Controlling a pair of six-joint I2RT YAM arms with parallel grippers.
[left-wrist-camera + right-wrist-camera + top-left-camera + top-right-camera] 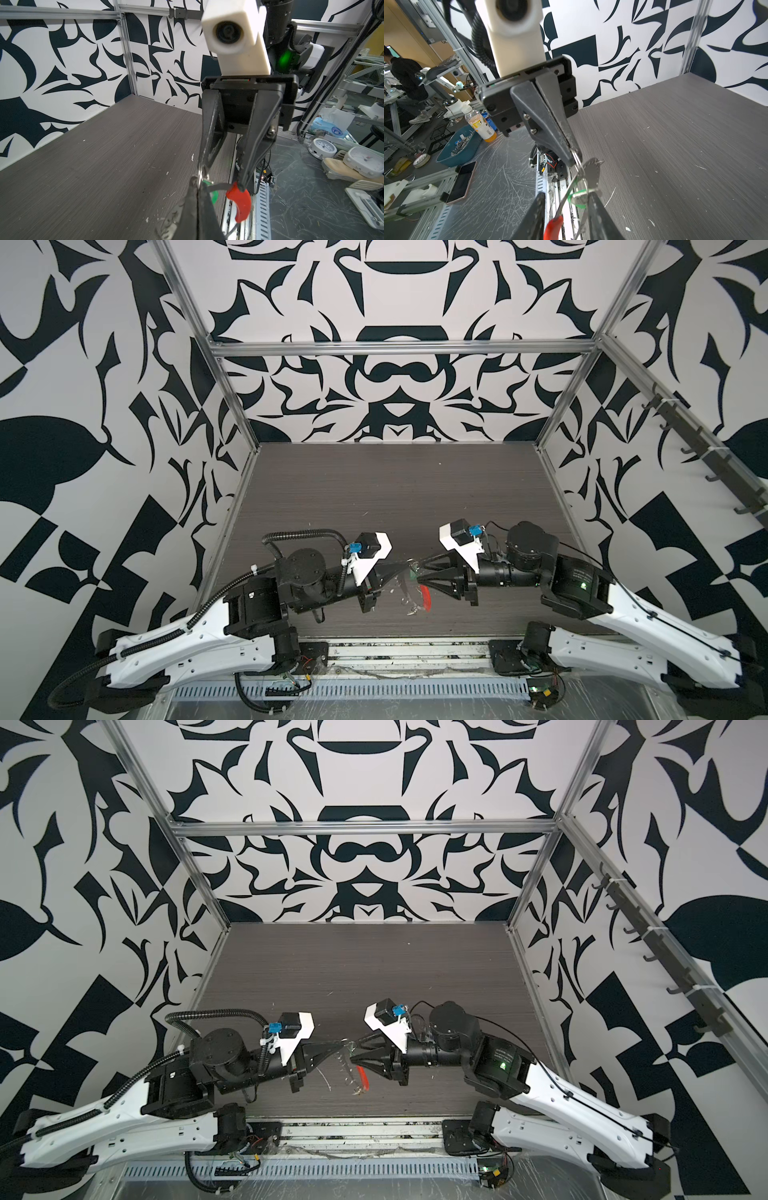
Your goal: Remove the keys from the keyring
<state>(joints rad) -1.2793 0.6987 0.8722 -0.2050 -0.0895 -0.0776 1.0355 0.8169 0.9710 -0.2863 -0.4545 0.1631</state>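
The keyring [566, 193], a thin grey hoop with a red plastic section [552, 227], hangs in the air between both grippers near the table's front edge. In both top views its red section [426, 599] [363, 1077] points down towards the front. My left gripper [197, 182] [409, 568] is shut on the small ring of the green-tagged key [591, 173], whose green tag [212, 194] sits by the hoop. My right gripper [564, 197] [417, 574] faces it tip to tip, jaws apart, straddling the hoop; one finger [593, 212] is at the red section, the other by the small ring.
The dark wood-grain table [395, 497] is scratched and flecked with white. Metal rails [407, 655] run along its front edge under the keyring. Patterned walls and aluminium posts [232, 389] enclose it. A bottle [480, 126], blue bin [458, 149] and phone [462, 182] lie beside the table.
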